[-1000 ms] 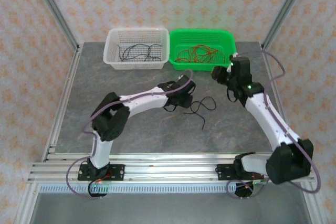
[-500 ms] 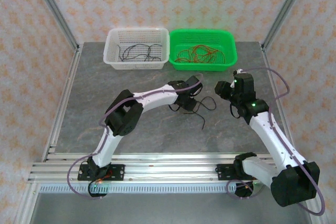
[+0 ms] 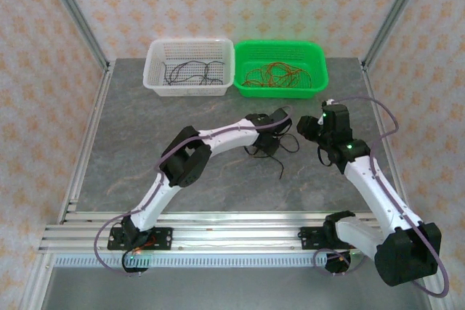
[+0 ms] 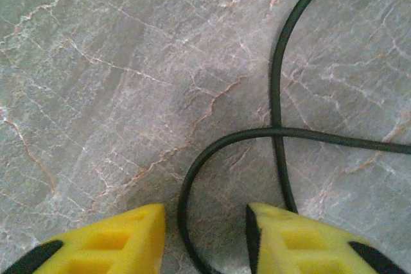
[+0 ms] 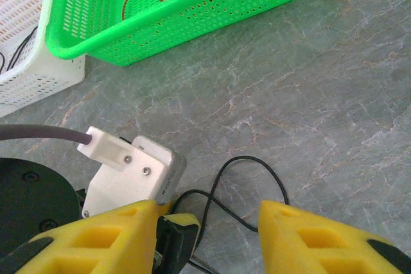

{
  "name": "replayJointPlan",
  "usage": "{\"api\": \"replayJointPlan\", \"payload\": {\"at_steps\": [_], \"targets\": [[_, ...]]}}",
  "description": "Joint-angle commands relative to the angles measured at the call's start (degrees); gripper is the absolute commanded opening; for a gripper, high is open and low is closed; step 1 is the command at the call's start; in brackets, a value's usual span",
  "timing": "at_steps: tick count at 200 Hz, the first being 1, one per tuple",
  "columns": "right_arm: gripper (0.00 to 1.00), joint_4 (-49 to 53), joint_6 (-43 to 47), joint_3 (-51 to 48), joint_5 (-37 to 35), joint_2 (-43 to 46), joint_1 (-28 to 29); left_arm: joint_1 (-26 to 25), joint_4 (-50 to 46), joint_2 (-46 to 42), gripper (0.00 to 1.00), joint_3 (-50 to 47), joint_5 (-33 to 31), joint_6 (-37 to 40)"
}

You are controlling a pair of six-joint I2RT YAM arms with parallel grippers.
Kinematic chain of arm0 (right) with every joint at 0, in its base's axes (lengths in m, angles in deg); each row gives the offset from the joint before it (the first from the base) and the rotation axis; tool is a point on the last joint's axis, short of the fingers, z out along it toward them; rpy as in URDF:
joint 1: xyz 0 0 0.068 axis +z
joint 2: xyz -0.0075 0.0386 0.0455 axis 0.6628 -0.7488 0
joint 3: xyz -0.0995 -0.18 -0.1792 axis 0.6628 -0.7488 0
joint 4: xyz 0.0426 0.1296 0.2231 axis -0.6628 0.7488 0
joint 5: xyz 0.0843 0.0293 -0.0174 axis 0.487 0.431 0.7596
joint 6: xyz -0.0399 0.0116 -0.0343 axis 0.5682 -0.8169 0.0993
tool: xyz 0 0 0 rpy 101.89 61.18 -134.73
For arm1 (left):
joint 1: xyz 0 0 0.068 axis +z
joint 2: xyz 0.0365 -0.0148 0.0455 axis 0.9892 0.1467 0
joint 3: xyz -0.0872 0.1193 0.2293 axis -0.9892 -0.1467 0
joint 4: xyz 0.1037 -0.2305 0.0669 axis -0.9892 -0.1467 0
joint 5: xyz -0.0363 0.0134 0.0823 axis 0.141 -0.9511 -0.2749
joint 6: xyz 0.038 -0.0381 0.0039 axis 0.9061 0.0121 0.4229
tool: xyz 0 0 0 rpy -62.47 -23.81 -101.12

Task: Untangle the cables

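One black cable (image 3: 280, 161) lies loose on the grey table, looped over itself (image 4: 277, 134). My left gripper (image 3: 270, 139) is down over it. Its yellow fingers (image 4: 115, 243) stand apart, with a curve of the cable (image 4: 183, 213) lying between them, untouched. My right gripper (image 3: 306, 123) hovers just right of it, open and empty (image 5: 209, 239), looking down on the same cable's loop (image 5: 257, 162) and on the left gripper's fingertip (image 5: 178, 232). More black cables (image 3: 190, 72) lie in the white basket. Red cables (image 3: 275, 74) lie in the green one.
The white basket (image 3: 156, 81) and green basket (image 3: 316, 81) stand side by side at the table's far edge. The left wrist's white camera housing (image 5: 128, 174) sits close under my right gripper. Bare grey table (image 3: 138, 136) lies to the left.
The left arm has stretched rightward over the black cable, and its jaws have narrowed a little. The right gripper came down from the green basket toward the table's middle, then held.
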Motion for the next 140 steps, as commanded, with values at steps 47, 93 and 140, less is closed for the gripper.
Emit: {"api": "replayJointPlan", "payload": {"at_steps": [47, 93, 140], "targets": [[0.45, -0.93, -1.79, -1.25, 0.54, 2.83, -0.17, 0.72, 3.52, -0.77, 0.00, -10.36, -12.73, -1.78], [0.44, -1.30, -7.17, -7.31, 0.42, 6.61, -0.17, -1.06, 9.60, -15.72, 0.00, -16.74, -16.80, -4.09], [0.44, -9.71, -11.50, -14.50, 9.76, 6.70, -0.13, -2.24, 10.38, -27.80, 0.00, -17.77, -12.87, -6.30]]}}
